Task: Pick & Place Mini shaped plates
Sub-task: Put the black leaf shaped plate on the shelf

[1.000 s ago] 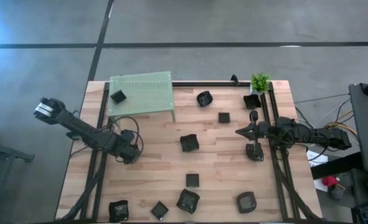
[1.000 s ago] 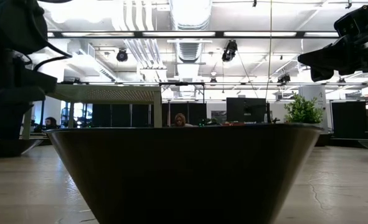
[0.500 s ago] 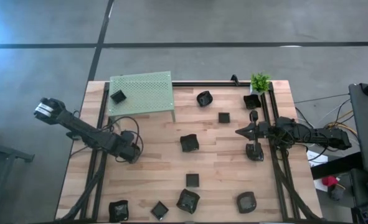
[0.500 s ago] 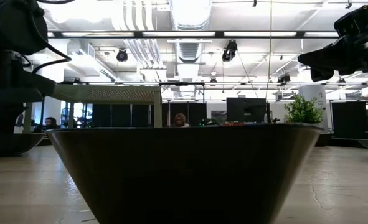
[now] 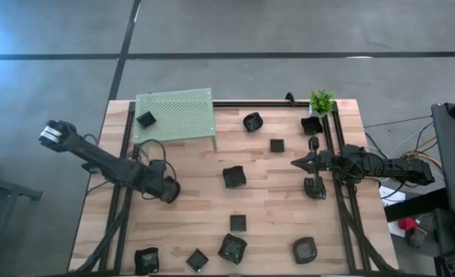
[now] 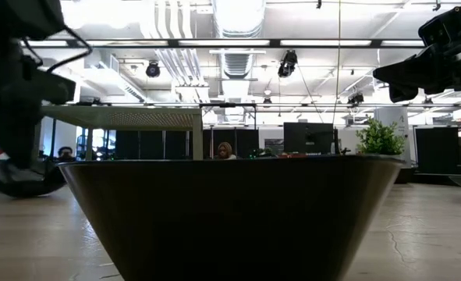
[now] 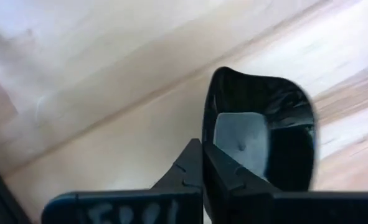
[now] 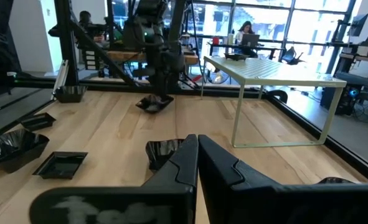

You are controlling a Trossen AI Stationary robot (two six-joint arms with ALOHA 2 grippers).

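Observation:
Several tiny black mini plates lie scattered on the wooden table, among them one at the middle (image 5: 233, 177) and one on the green perforated platform (image 5: 145, 118). My left gripper (image 5: 168, 191) is over the table's left half, shut on one small black plate (image 7: 258, 137), which the low view shows at the left (image 6: 23, 178). My right gripper (image 5: 295, 163) hangs shut over the right half, pointing left and touching nothing. One plate (image 6: 230, 211) stands right in front of the low camera and hides most of the table. My left gripper pinches the plate's rim (image 7: 204, 121) at one side wall between its two fingers (image 7: 224, 171), coming from above. The plate hangs tilted below the gripper and looks just clear of the table in the low view and the right wrist view (image 8: 154, 104).
The green platform (image 5: 173, 115) stands on legs at the far left. A small potted plant (image 5: 322, 101) sits at the far right corner. Black rails run along both sides of the table. Several plates lie along the near edge, such as (image 5: 232, 248).
My left gripper has shifted a little toward the table's right and risen. The plate that sat flat on the table at the low view's left is now lifted and tipped in its hold. The right arm has kept still.

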